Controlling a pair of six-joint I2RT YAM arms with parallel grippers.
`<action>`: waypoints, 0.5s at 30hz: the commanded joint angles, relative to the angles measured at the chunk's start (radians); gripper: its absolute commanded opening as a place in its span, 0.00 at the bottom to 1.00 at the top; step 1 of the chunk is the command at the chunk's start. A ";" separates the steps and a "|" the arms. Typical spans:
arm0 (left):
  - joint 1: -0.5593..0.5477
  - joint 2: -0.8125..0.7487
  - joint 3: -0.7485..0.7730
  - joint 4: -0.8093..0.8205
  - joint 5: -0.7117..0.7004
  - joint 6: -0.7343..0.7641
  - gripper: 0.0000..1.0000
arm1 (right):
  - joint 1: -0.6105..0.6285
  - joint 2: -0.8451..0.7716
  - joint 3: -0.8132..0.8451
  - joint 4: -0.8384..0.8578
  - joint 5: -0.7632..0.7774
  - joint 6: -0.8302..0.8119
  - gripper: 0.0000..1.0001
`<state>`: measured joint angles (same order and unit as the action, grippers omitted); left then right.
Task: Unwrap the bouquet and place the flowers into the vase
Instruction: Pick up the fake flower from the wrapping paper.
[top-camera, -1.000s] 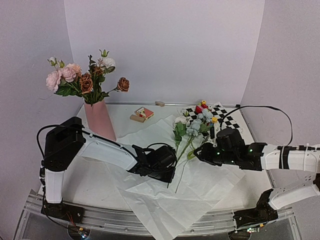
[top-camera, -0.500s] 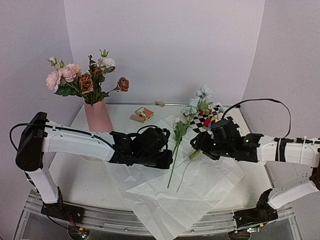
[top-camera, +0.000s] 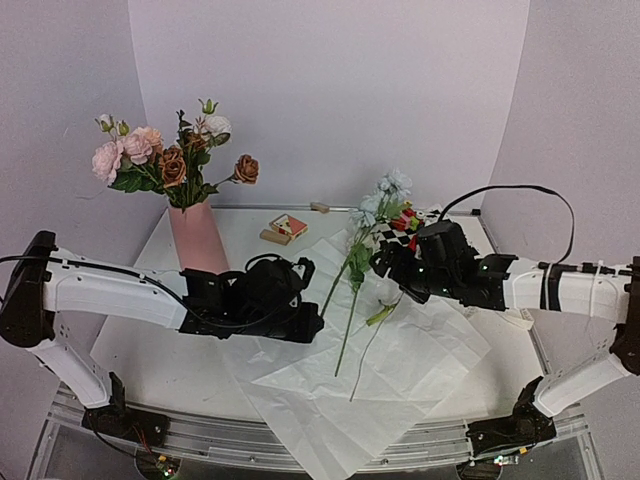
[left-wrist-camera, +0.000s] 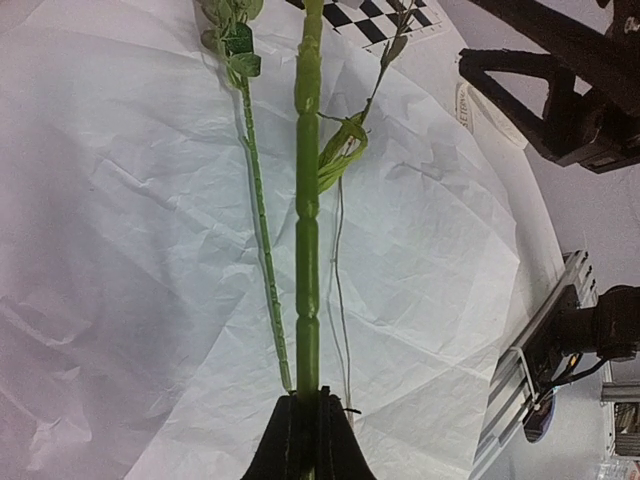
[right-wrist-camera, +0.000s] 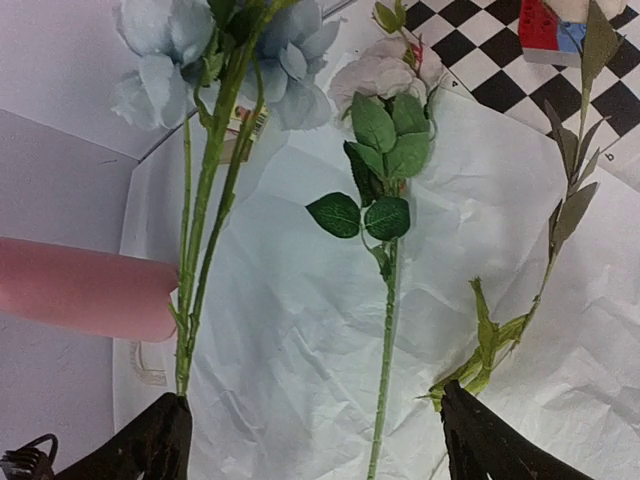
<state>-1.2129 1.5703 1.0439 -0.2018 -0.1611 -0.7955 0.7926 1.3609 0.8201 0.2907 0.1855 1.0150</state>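
— While my left end effector (left-wrist-camera: 305, 445) clamps the blue flower stem (left-wrist-camera: 307, 250) above the paper (top-camera: 420, 350), where's my right?
— My right end effector (right-wrist-camera: 310, 440) hangs spread wide, released; the vase (top-camera: 198, 240) stands rear left.

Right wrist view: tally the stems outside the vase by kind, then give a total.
Blue-flowered stem: 1
Pale rose stem: 1
Leafy sprig without a bloom: 1
Total: 3
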 joint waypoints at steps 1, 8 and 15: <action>-0.005 -0.060 -0.029 0.068 -0.039 -0.033 0.00 | -0.013 0.026 0.026 0.007 0.003 -0.010 0.84; -0.005 -0.128 -0.070 0.084 -0.052 -0.047 0.00 | -0.037 -0.018 -0.022 -0.032 0.069 -0.097 0.75; -0.007 -0.147 -0.082 0.084 -0.041 -0.058 0.00 | -0.146 -0.003 -0.003 -0.050 -0.013 -0.272 0.69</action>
<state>-1.2129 1.4613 0.9661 -0.1723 -0.1854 -0.8403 0.7155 1.3640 0.8043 0.2679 0.2109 0.8649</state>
